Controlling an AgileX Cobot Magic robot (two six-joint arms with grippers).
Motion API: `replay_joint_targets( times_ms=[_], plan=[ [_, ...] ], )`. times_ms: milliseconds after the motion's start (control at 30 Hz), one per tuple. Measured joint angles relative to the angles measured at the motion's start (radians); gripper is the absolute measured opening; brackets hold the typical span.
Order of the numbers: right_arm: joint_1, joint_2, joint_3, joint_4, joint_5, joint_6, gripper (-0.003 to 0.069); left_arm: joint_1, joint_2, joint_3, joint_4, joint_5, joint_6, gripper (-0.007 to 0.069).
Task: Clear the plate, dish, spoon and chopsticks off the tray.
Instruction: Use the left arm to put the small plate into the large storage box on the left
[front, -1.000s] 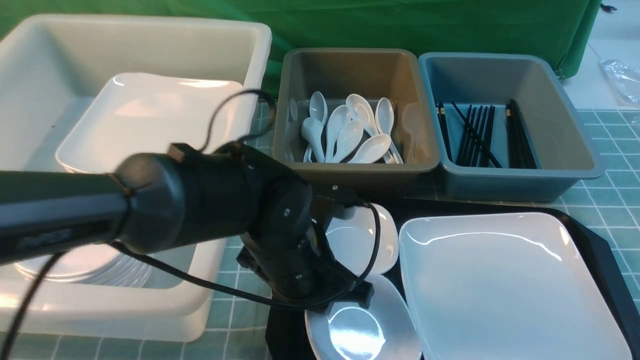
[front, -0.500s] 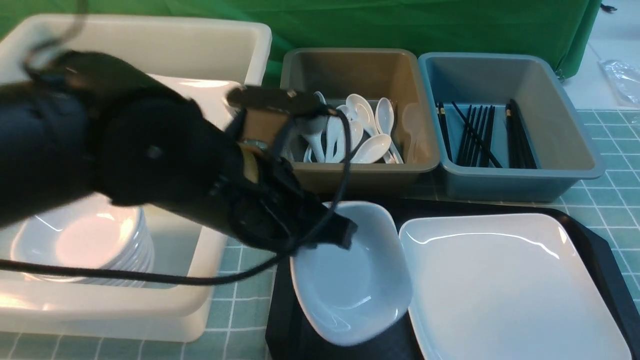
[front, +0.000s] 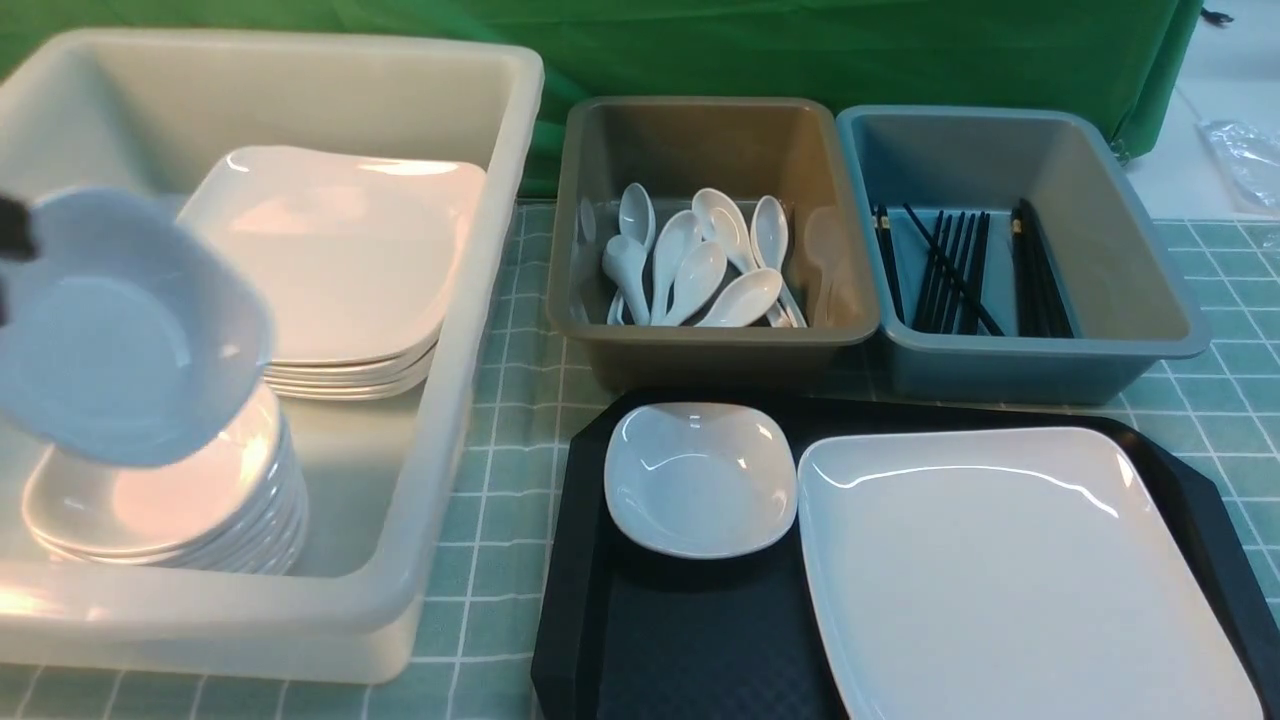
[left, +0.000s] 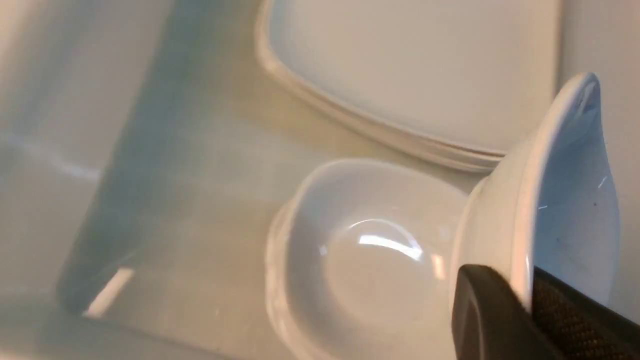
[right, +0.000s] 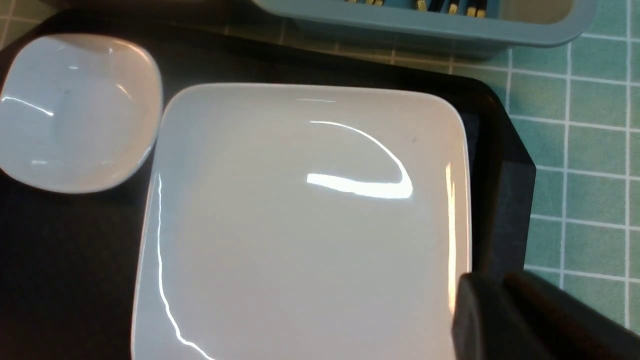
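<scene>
While left gripper (left: 527, 287) pinches rim of small white dish (front: 115, 330), fingers clamped tight on it, dish hangs tilted above stack of like dishes (front: 170, 500) inside cream tub (front: 450, 420), beside stacked plates (front: 340, 260). Second dish (front: 700, 478) sits on black tray (front: 680, 650), far-left part, just beside large white plate (front: 1010, 580) filling tray's right side. Right gripper (right: 495, 300) over plate's edge; not touching it, finger gap cannot be told. Spoons (front: 690, 265) lie in grey tub (front: 700, 350), chopsticks (front: 950, 265) in blue tub (front: 1040, 365).
</scene>
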Motion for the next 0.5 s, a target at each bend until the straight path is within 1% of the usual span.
replay_joint_targets(
  times_ms=[33, 133, 267, 367, 433, 500],
  plan=[
    [0.000, 0.000, 0.000, 0.000, -0.003, 0.000, 0.0088, 0.056, 0.001, 0.041, -0.066, -0.045, 0.047, 0.0022],
    [0.000, 0.000, 0.000, 0.000, -0.004, 0.000, 0.0088, 0.131, 0.026, 0.121, -0.177, -0.155, 0.128, 0.0022],
    [0.000, 0.000, 0.000, 0.000, -0.005, -0.001, 0.0092, 0.152, 0.072, 0.170, -0.198, -0.216, 0.158, 0.0022],
    [0.000, 0.000, 0.000, 0.000, -0.009, -0.003, 0.0099, 0.152, 0.138, 0.188, -0.228, -0.227, 0.190, 0.0028],
    [0.000, 0.000, 0.000, 0.000, -0.011, -0.003, 0.0104, 0.152, 0.169, 0.192, -0.240, -0.227, 0.214, 0.0048],
    [0.000, 0.000, 0.000, 0.000, -0.011, -0.003, 0.0106, 0.152, 0.185, 0.191, -0.247, -0.223, 0.234, 0.0090]
  ],
)
